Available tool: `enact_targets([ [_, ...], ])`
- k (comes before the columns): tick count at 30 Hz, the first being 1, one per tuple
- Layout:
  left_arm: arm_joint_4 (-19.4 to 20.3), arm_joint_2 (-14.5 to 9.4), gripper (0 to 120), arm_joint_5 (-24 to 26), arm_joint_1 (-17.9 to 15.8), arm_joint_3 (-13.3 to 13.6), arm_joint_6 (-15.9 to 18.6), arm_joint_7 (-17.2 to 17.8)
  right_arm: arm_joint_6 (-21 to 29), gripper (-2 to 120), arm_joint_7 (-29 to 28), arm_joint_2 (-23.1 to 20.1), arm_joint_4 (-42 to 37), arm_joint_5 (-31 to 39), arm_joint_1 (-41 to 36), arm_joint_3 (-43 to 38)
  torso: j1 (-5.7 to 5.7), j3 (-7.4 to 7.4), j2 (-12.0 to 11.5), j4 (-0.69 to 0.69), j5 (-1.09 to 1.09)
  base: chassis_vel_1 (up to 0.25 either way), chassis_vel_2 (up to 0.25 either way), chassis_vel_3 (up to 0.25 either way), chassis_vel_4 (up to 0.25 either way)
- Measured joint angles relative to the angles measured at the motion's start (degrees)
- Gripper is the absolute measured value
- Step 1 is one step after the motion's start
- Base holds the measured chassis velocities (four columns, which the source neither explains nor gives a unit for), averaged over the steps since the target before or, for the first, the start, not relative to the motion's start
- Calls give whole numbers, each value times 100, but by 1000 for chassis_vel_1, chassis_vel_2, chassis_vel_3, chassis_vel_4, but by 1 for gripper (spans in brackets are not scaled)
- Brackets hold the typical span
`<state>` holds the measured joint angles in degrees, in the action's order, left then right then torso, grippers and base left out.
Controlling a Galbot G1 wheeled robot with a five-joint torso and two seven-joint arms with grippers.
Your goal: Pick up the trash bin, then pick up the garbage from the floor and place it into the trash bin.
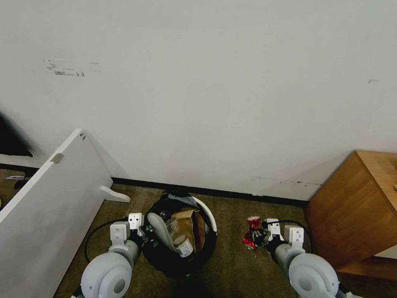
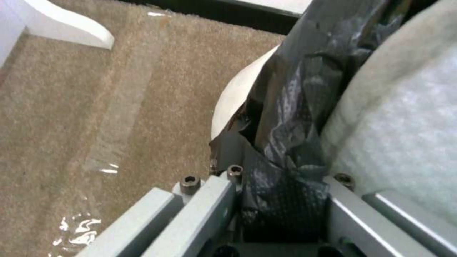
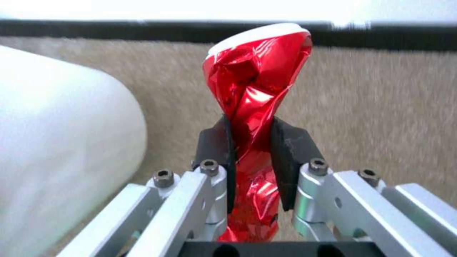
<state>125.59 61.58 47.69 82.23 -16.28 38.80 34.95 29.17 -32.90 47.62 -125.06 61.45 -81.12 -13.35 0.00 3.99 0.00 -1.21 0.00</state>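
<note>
Crushed red can (image 3: 255,107) is pinched by right gripper (image 3: 252,160) at 3 o'clock of trash bin (image 1: 209,215), whose rim is clamped by left gripper (image 2: 281,192); a carry over the bin's mouth is judged next.

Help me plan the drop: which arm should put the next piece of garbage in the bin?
Right, probably. The right tool already pinches the red can, while the left tool grips the trash bin rim.

Left arm low at near left, left gripper (image 1: 142,231) clamped on the trash bin (image 1: 209,215) rim. Right arm low at near right, right gripper (image 1: 260,236) pinching the red can (image 3: 255,107), pads (image 3: 290,157) closed on it.
</note>
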Motion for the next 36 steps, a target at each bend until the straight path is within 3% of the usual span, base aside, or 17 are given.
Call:
enact_targets([
  [11,98,-41,0,813,-365,69,90,509,-102,16,359,-650,-760,336,-18,-514,0,0,0,-3,0,0,0,0,0],
  [21,80,-84,0,1126,-596,155,132,613,-316,16,624,-854,-1189,501,93,-663,0,0,0,-2,0,0,0,0,0],
  [36,-137,65,0,1495,-1137,670,216,875,-767,16,1592,-1186,-1848,684,34,-1167,0,0,0,-2,0,0,0,0,0],
])
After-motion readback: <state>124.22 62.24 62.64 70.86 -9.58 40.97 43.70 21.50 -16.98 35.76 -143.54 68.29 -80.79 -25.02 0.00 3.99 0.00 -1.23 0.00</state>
